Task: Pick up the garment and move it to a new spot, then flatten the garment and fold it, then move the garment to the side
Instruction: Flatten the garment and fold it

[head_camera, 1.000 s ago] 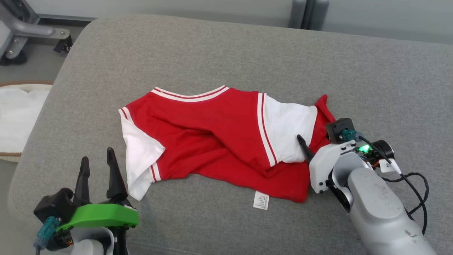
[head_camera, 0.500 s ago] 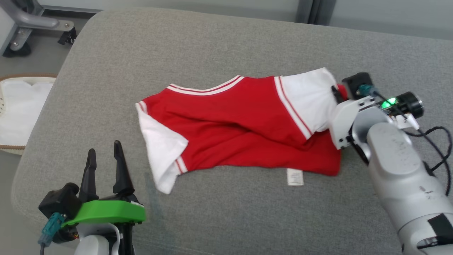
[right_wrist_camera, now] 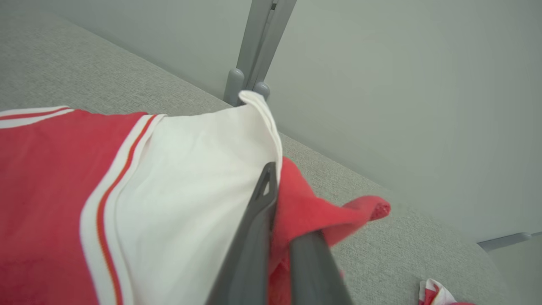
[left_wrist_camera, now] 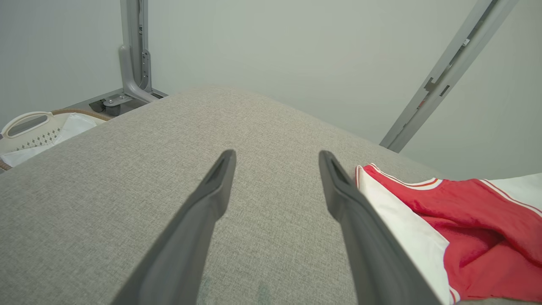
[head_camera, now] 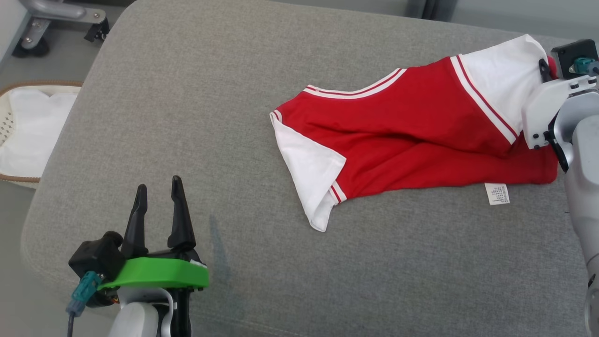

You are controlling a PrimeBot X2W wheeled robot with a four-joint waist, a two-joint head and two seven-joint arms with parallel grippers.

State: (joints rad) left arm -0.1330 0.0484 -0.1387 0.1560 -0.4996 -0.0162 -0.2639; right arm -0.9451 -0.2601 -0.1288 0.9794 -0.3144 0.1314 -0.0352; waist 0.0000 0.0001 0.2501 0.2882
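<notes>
Far left, on the floor beside the grey cushion point(head_camera: 224, 93): a white-lined basket point(head_camera: 28, 131), well apart from the work.

Near left, low over the cushion's near edge: the left gripper point(head_camera: 158, 186). Fingers spread apart, nothing between them, pointing toward the far side. Well apart from the cloth.

Middle to right: the garment point(head_camera: 412, 126), a red shirt with white sleeves and striped trim, on the right half of the cushion. Stretched out rather than heaped, long axis running from the near-left sleeve point(head_camera: 311, 173) up to the far-right sleeve. Not flat: bunched into lengthwise folds through the body. A care label point(head_camera: 497, 193) poking out at the near hem.

Far right: the right gripper point(head_camera: 545, 72), clamped on the garment at its far-right end. In the right wrist view, fingers pinched together on a gather of red cloth just beside the white sleeve's edge, with that end seemingly lifted a little off the cushion.

Looks like the relocating step, with flattening and folding not yet begun. Hinges on one relation: held end at the far right, free end trailing left and nearer along the long axis. Pulled rightward, would likely follow lengthwise behind the right gripper. Nearer arm by far: the right. For spreading, probably calls for bringing the left gripper rightward and farther to the near-left sleeve, then tensioning along that axis from both ends.
</notes>
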